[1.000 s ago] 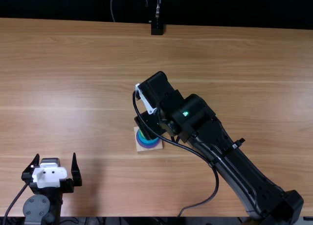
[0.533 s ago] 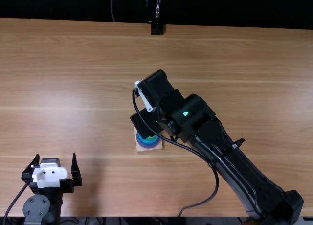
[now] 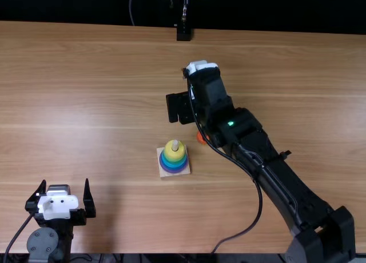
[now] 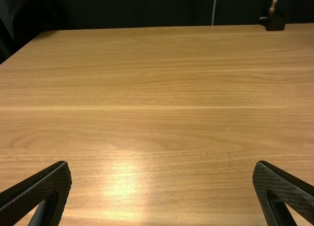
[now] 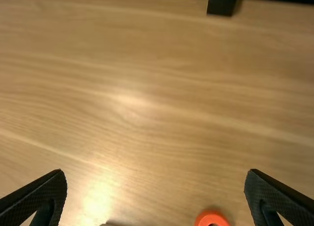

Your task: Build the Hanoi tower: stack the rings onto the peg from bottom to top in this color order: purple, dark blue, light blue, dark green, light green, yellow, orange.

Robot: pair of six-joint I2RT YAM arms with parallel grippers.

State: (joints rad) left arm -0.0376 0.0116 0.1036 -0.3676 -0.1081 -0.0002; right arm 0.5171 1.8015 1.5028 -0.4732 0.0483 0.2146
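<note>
Light brown tabletop (image 3: 86, 91), black backdrop (image 3: 274, 6) past its far edge.

Top view: right arm (image 3: 251, 134) has swung off the stack, toward the far side and a bit right; it was right over it in both earlier frames. Yellow ring (image 3: 174, 155) now in plain sight at the top, around the peg (image 3: 175, 144), whose tip pokes out. Below it, blue tones and purple at the bottom; greens hard to pick out. Wooden base (image 3: 187, 169) flat near the middle. Orange ring (image 3: 201, 138) also in sight now, on the tabletop right of the stack and slightly farther, partly under the arm. Left gripper (image 3: 65, 181) parked near left, same spot as before.

Left wrist view: fingers wide apart, nothing held.

Right wrist view: right gripper (image 5: 156, 172) spread and empty; orange ring near one finger, not gripped.

Meaning: yellow looks placed, only orange remains. Likely next: grab orange, center it over the peg, lower, release.
</note>
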